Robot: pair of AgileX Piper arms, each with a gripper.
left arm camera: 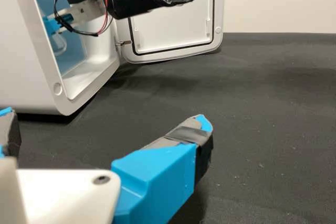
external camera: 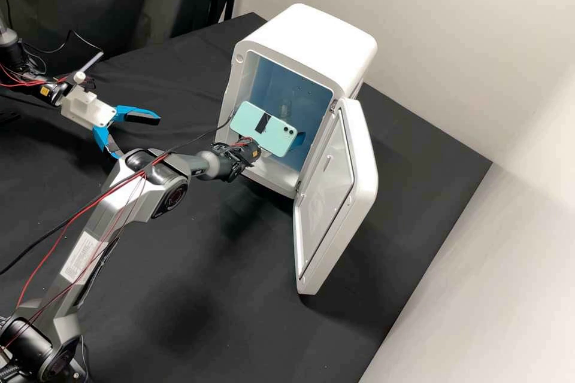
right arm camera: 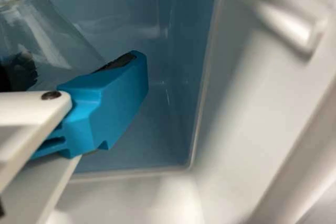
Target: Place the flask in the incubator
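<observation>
Glass, clear and smooth, forms the cone-shaped flask [right arm camera: 47,30], pinched on its sloping wall between the right gripper's [right arm camera: 73,64] blue jaws, inside the glossy pale blue cavity of the boxy white plastic incubator [external camera: 311,42]. Ahead of those jaws lie the cavity's back corner and floor, and the rounded door [external camera: 353,191] stands open. The left gripper [external camera: 135,134] hovers over the matte black bench [external camera: 209,287], jaws spread, the incubator ahead of them
</observation>
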